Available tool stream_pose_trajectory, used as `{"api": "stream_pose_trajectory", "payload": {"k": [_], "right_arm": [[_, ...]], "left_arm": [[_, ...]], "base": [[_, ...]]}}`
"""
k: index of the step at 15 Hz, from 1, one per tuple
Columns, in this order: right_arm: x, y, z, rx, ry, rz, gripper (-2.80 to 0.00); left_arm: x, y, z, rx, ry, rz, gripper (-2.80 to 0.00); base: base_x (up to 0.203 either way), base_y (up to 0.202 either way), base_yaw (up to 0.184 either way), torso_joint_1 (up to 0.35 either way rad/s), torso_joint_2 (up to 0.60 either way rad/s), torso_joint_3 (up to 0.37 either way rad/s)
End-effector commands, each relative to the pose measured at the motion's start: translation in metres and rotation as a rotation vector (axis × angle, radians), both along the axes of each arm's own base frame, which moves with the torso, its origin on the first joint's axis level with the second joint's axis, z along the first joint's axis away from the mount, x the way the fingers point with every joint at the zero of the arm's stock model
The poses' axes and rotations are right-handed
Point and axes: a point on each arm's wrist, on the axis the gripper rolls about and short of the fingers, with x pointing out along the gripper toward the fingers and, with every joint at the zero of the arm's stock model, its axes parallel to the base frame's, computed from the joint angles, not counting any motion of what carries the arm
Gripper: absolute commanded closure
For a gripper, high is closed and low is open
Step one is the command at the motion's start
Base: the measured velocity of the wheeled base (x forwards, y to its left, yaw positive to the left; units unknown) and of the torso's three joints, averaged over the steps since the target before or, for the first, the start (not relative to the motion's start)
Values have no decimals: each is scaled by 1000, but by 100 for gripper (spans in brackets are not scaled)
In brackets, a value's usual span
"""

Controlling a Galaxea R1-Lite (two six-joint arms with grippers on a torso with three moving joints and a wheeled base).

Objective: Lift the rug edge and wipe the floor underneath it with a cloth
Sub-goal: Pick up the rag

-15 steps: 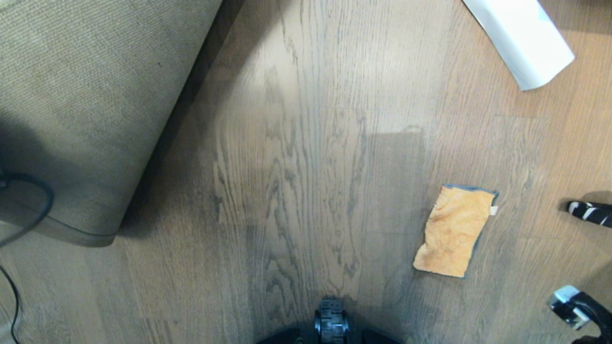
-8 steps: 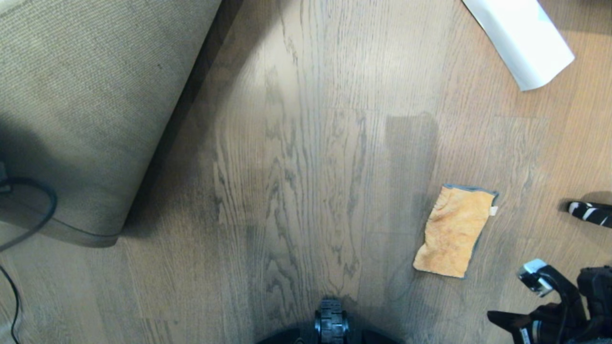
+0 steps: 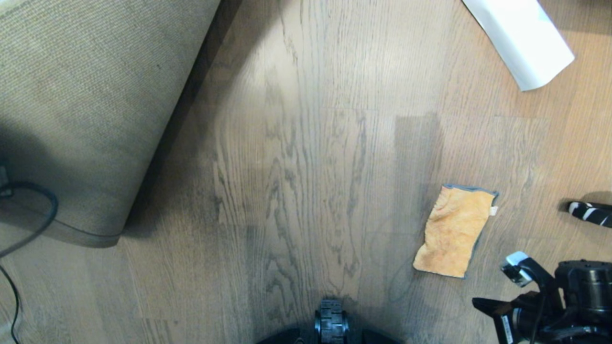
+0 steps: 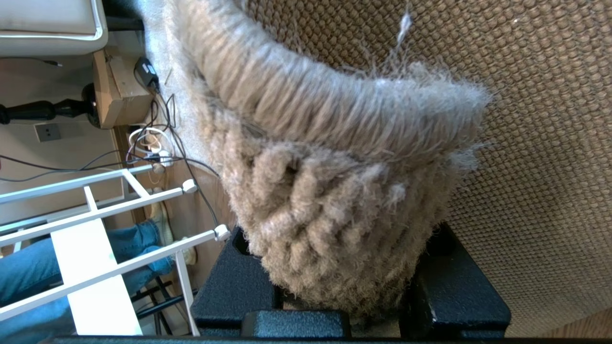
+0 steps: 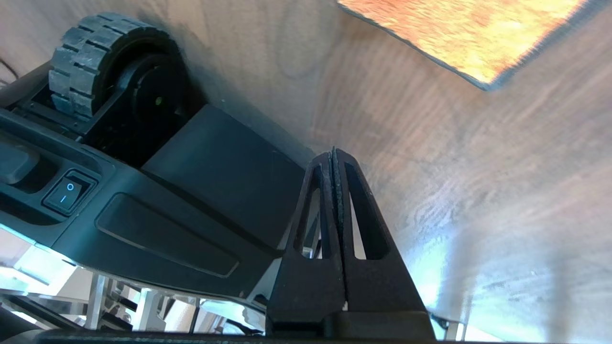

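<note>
The rug (image 3: 86, 95) is folded back at the left, its beige woven backing facing up. In the left wrist view my left gripper (image 4: 339, 236) is shut on the rug's fluffy grey edge (image 4: 334, 191), one black finger (image 4: 234, 286) on each side; the backing (image 4: 550, 143) hangs beside it. This gripper is outside the head view. The orange cloth (image 3: 454, 231) with dark edging lies flat on the bare wood floor (image 3: 311, 167) at the right. My right gripper (image 5: 333, 154) is shut and empty, low over the floor near the cloth's near corner (image 5: 478, 33); its arm (image 3: 550, 306) shows at the bottom right.
A white roll of paper (image 3: 521, 38) lies at the far right. A black-and-white striped object (image 3: 590, 212) pokes in from the right edge. My base wheel (image 3: 331, 325) is at the bottom centre. The left wrist view shows a white rack (image 4: 95, 239), cables (image 4: 153, 148) and a person's jeans (image 4: 28, 272).
My right arm has come in from the bottom right corner and moved left, nearer the cloth. Rug and cloth have stayed where they were.
</note>
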Motion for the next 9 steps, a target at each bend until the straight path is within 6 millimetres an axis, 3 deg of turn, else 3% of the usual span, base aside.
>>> {"api": "stream_pose_trajectory", "payload": {"k": [1,9], "right_arm": [[3,4,-6,-1,18,23,0],[26,19,-29,20,-77,78,0]], "left_arm": [[0,0,0,1,-2,4,0],[-1,0,-2,-1,5,7,0]], "base": [[0,0,0,0,0,0],[0,0,0,0,0,0]]}}
